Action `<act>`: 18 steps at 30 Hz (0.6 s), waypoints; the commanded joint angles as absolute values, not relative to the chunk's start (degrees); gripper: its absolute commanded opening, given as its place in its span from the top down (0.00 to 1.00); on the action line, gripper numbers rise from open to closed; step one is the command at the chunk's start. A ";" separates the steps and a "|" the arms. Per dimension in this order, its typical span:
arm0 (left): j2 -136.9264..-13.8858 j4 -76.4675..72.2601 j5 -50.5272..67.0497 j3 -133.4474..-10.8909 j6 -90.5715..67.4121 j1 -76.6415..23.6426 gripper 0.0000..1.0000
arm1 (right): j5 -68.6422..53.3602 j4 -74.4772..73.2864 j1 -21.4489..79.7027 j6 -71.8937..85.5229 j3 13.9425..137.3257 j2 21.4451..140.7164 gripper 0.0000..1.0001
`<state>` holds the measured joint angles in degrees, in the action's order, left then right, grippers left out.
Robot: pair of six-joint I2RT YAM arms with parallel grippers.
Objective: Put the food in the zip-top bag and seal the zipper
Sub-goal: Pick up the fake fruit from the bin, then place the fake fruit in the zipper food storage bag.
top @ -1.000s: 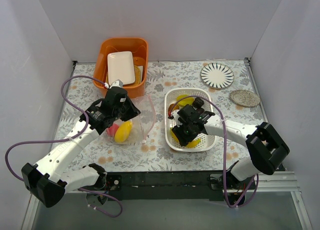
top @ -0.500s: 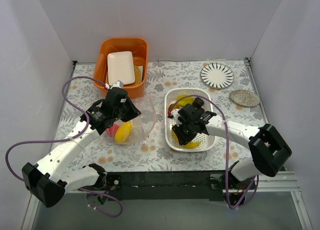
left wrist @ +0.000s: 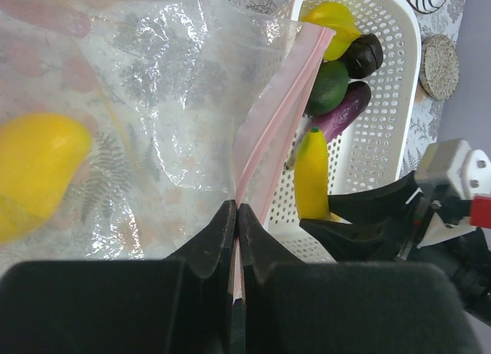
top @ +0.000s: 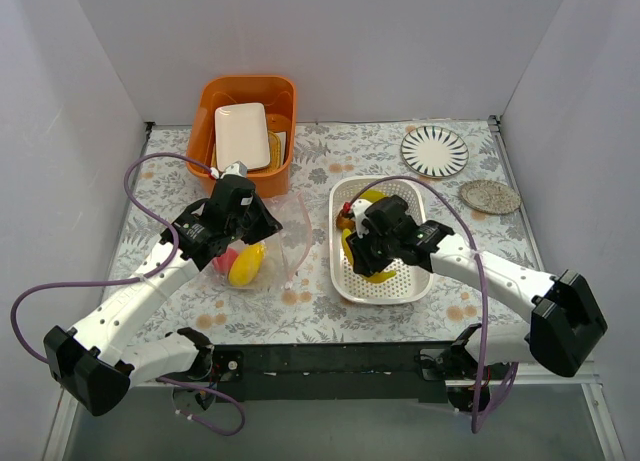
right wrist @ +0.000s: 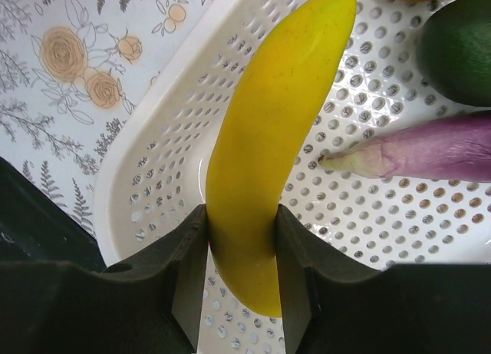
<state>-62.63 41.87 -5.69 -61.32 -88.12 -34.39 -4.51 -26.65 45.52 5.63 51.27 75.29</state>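
Basket [top: 402,283], white and perforated, holds most of the food: banana [right wrist: 284,100], eggplant [right wrist: 430,150], green piece [left wrist: 328,85], plus yellow piece [left wrist: 331,20] and brown piece [left wrist: 362,54] at its far end. Bag [left wrist: 176,85] lies just left of basket w/ a yellow fruit [left wrist: 38,170] and a red piece [top: 226,260] inside; its zipper [left wrist: 280,108] edge faces basket.

Left gripper [left wrist: 236,210] is pinched tight on the zipper. Right gripper [right wrist: 239,216] is inside basket, fingers clamped on both sides of banana's lower half; can't tell if banana is off the floor.

Orange bin [top: 208,106], behind-left of basket, carries a white plate [top: 242,136]. Striped plate [top: 434,150] sits behind-right, speckled disc [top: 489,196] to the right, both apart from basket.

In top view the right arm covers the banana grip; right wrist view shows it plainly. Zipper pinch shows only in left wrist view.
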 commanded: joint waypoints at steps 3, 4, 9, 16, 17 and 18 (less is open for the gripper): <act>-61.43 41.31 -5.54 -60.82 -87.71 -34.37 1.00 | -3.07 -21.63 44.83 13.61 55.10 69.97 0.84; -61.61 41.31 -5.02 -60.82 -87.71 -34.45 1.00 | -3.42 -21.19 44.82 14.58 55.46 69.61 0.84; -62.23 40.61 -4.39 -60.38 -87.71 -34.37 1.00 | -12.81 -12.70 44.82 22.21 56.34 67.24 0.84; -62.31 40.34 -4.39 -59.94 -87.71 -34.37 1.00 | -29.52 8.23 44.91 37.68 51.60 68.55 0.84; -62.23 40.34 -4.39 -59.94 -87.71 -34.37 1.00 | -30.75 9.22 44.91 39.01 51.33 69.08 0.84; -62.14 40.34 -4.39 -59.85 -87.71 -34.37 1.00 | -31.20 9.84 44.91 39.89 51.50 70.21 0.85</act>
